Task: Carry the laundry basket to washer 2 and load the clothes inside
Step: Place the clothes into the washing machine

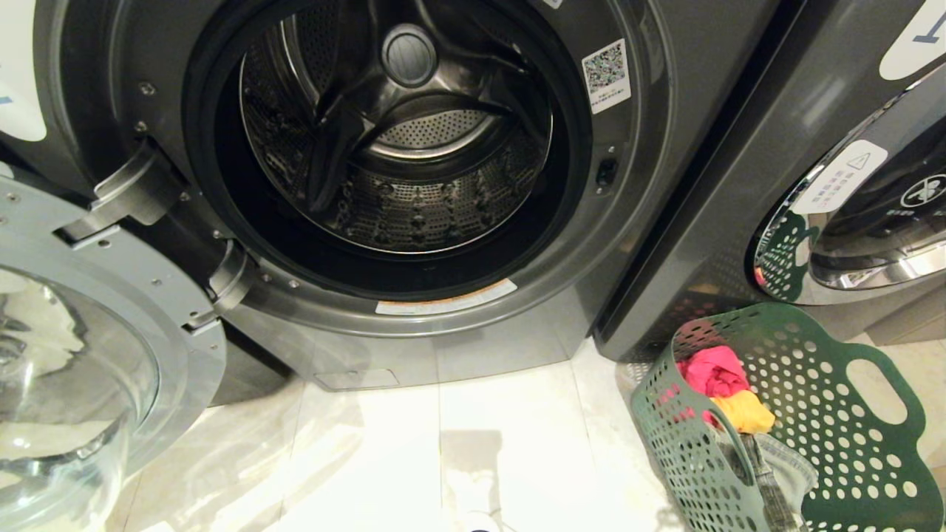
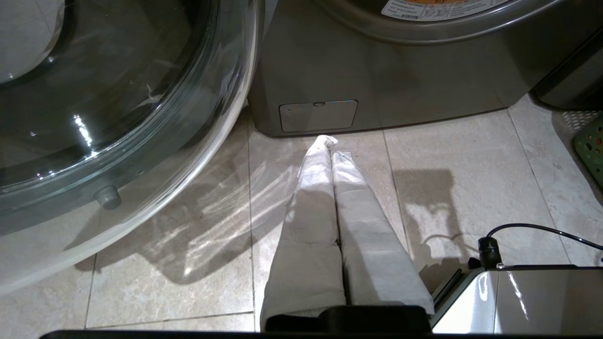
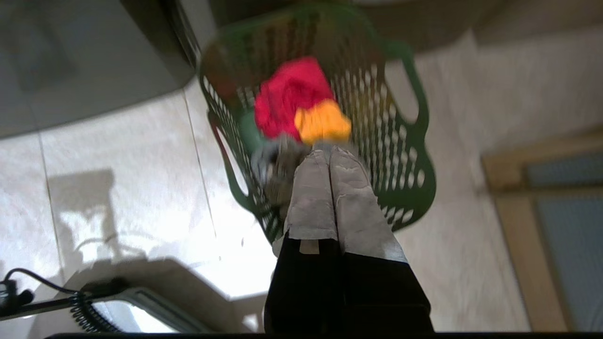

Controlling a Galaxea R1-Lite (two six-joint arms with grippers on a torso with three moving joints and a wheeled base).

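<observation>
From the head view, a dark grey front-load washer (image 1: pixel 414 170) stands with its glass door (image 1: pixel 81 355) swung open to the left and its steel drum (image 1: pixel 399 148) bare. A second grey washer (image 1: pixel 850 185) sits to its right. On the pale tiled floor (image 1: pixel 443 458) before that second machine stands the laundry basket (image 1: pixel 798 428), holding red, yellow and grey clothes (image 1: pixel 728 391).

In the left wrist view, the left gripper (image 2: pixel 330 141) hangs over the tiles near the washer's base, fingers pressed together.

In the right wrist view, the right gripper (image 3: pixel 330 150) hovers above the basket, fingers together, empty.
</observation>
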